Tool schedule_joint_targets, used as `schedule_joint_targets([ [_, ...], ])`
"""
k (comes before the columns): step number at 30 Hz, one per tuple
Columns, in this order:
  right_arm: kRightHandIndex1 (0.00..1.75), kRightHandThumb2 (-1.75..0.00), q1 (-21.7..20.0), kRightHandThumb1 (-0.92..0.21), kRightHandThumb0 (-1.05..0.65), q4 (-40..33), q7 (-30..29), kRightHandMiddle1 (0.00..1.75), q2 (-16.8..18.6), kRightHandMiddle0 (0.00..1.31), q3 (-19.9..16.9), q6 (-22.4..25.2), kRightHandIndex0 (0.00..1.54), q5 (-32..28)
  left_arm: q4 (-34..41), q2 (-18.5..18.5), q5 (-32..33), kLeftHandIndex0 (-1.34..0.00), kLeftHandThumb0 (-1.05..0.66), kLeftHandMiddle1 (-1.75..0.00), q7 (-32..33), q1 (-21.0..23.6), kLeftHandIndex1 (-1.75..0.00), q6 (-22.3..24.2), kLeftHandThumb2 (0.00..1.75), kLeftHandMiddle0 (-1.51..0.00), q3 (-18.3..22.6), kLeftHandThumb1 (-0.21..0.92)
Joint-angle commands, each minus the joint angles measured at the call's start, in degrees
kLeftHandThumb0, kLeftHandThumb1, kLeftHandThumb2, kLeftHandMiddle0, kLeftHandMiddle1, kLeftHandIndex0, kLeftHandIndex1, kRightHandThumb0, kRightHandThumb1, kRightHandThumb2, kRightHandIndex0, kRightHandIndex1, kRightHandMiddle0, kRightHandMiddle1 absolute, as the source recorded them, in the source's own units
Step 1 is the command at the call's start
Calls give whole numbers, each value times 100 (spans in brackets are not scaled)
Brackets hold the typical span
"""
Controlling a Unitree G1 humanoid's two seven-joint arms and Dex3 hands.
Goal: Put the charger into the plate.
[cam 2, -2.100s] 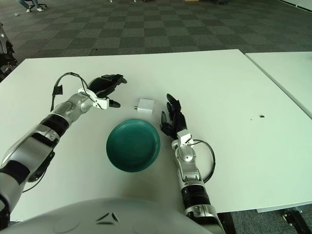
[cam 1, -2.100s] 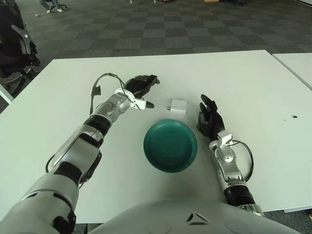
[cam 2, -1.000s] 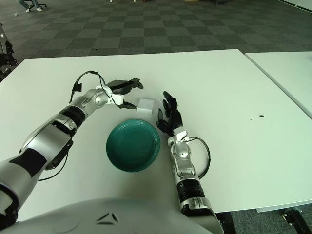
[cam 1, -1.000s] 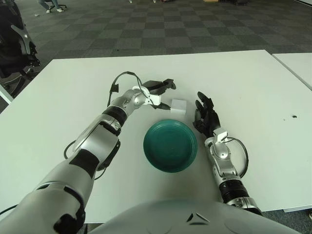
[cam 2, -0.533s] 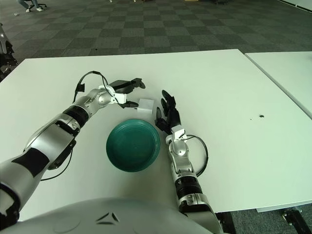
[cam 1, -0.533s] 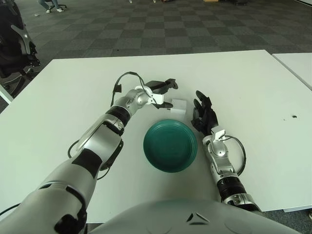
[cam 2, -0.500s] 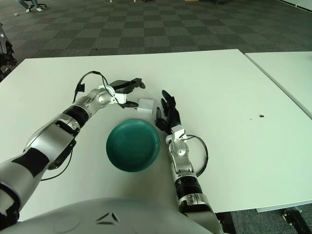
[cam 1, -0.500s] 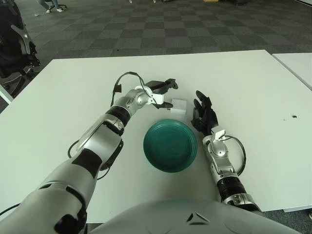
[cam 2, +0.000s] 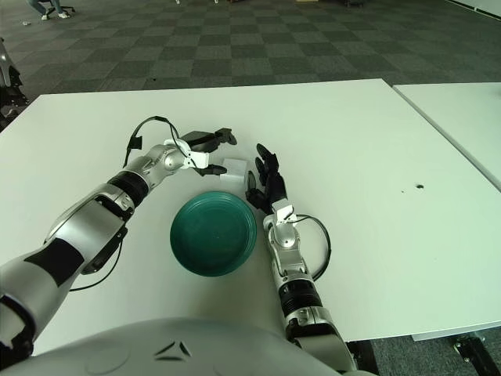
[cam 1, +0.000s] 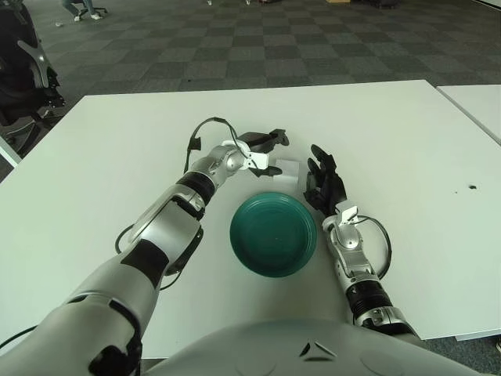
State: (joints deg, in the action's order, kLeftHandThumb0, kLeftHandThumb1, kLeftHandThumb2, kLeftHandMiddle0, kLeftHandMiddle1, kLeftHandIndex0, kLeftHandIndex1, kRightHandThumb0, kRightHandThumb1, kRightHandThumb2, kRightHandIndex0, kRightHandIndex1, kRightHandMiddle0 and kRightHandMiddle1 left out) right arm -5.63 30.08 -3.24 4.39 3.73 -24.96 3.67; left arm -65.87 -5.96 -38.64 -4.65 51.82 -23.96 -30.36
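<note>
A small white charger (cam 1: pixel 287 171) lies on the white table just beyond the far rim of a dark green plate (cam 1: pixel 273 234). My left hand (cam 1: pixel 264 153) reaches in from the left, its fingers spread around the charger's left side, open and holding nothing. My right hand (cam 1: pixel 319 180) stands upright just right of the charger, fingers spread and open. The charger sits between the two hands; whether either one touches it I cannot tell. In the right eye view the charger (cam 2: pixel 234 170) again shows between both hands.
The white table (cam 1: pixel 407 149) stretches wide to the right and far side. A second table (cam 1: pixel 477 102) adjoins at the right. A dark chair (cam 1: pixel 23 70) stands off the left edge. A small dark mark (cam 1: pixel 472 188) dots the table at the right.
My left hand has swung right from left of the charger until its fingers close in around it. My right hand has shifted left and forward toward the charger. The charger and plate have stayed put.
</note>
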Motion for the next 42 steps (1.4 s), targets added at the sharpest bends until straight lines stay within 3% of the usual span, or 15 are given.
schedule_joint_targets([
  [1,1,-73,1112,-92,-82,1593,-70,46,250,0,178,329,21,136,-241,94,-111,0,-105,-2,-125,388,-97,141,80,-34,-146,92],
  [19,1,-70,1185,-92,-81,1517,-173,45,323,0,111,365,22,64,-667,385,-246,-1,-105,-4,-308,311,-104,213,78,-38,-501,92],
  [36,0,-73,1485,-92,-75,1055,-798,37,387,0,-61,79,13,-23,-917,487,-307,-5,-105,-6,-343,237,-108,356,75,-40,-712,92],
  [42,0,-73,1930,-92,-70,405,-841,36,394,0,7,58,12,-15,-989,517,-325,-5,-105,-7,-347,218,-109,439,74,-41,-771,92],
])
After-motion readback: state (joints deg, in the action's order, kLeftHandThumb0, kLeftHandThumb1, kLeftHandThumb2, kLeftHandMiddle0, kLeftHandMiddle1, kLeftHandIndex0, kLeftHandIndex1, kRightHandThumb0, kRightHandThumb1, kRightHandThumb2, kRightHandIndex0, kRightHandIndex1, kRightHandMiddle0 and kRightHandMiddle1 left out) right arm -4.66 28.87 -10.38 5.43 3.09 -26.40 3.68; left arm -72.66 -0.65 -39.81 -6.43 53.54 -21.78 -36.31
